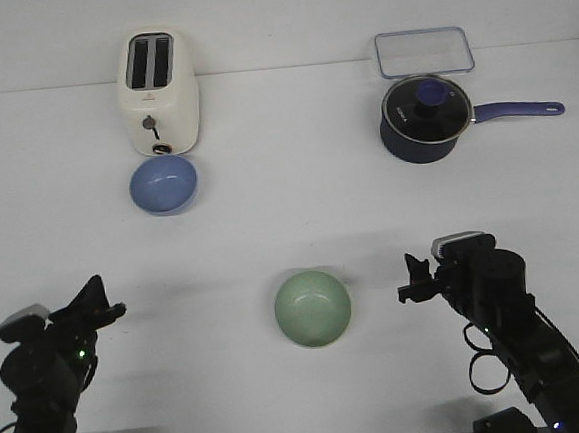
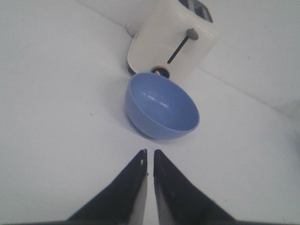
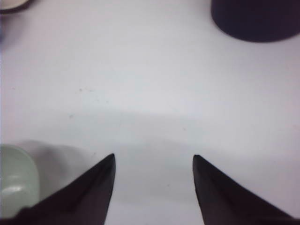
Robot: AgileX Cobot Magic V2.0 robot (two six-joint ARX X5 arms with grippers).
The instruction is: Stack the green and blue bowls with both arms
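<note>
The pale green bowl (image 1: 313, 308) sits upright at the front middle of the table; its edge shows in the right wrist view (image 3: 16, 180). The light blue bowl (image 1: 164, 184) sits further back on the left, just in front of the toaster, and shows in the left wrist view (image 2: 162, 106). My left gripper (image 1: 109, 309) is shut and empty at the front left, pointing toward the blue bowl (image 2: 150, 152). My right gripper (image 1: 410, 277) is open and empty (image 3: 153, 158), to the right of the green bowl and apart from it.
A cream toaster (image 1: 159, 91) stands at the back left, right behind the blue bowl. A dark navy saucepan (image 1: 420, 119) with a glass lid and a handle pointing right stands at the back right. A clear plastic container (image 1: 424, 52) lies behind it.
</note>
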